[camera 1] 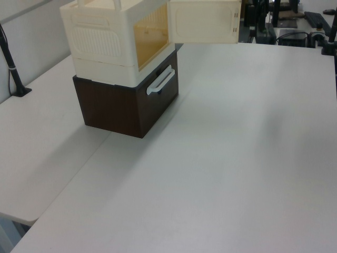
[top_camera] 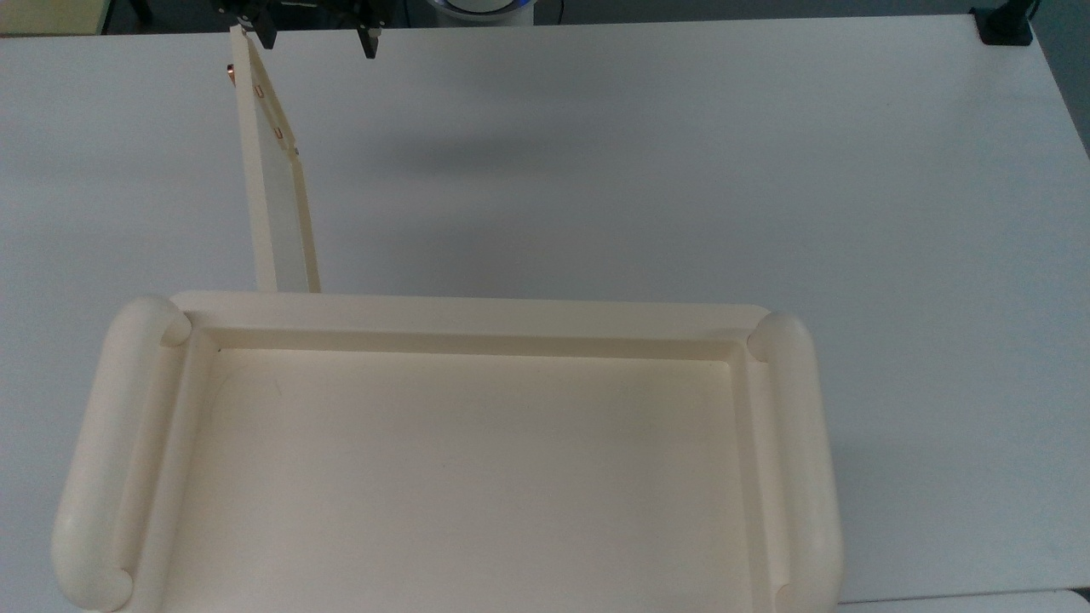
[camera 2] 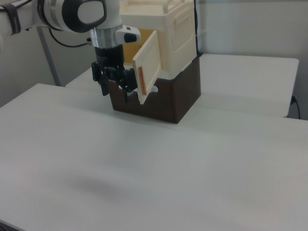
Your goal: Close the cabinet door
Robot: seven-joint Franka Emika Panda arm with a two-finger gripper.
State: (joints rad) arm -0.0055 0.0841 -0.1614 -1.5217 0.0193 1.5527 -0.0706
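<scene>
One cream cabinet (camera 1: 118,42) sits on top of a dark brown wooden drawer unit (camera 1: 126,105) with a pale bar handle (camera 1: 160,81), and both stand on a wide white worktop (camera 1: 221,158) that is bare and matte across most of its span. In the top view the cabinet's recessed top lies along the lower edge, with thick rounded rails (top_camera: 102,460) on its two short sides. The cabinet door (top_camera: 274,187) stands swung wide, jutting out from the cabinet's front at the top view's left, roughly square to that front; in the left view it hangs open over the worktop, showing the amber-tinted inside of the cabinet behind it. My pincer (camera 2: 114,83) hangs beside the door's free edge, on the right view's left of it, with its black fingers (camera 2: 103,77) spread apart and nothing between them; in the top view one finger sits right at the door's far end, though I cannot tell whether it touches. A second white table (camera 2: 250,82) adjoins behind the cabinet in the right view, backed by a pale wall. In the left view, dark stands and equipment (camera 1: 295,21) crowd the far end of the room.
</scene>
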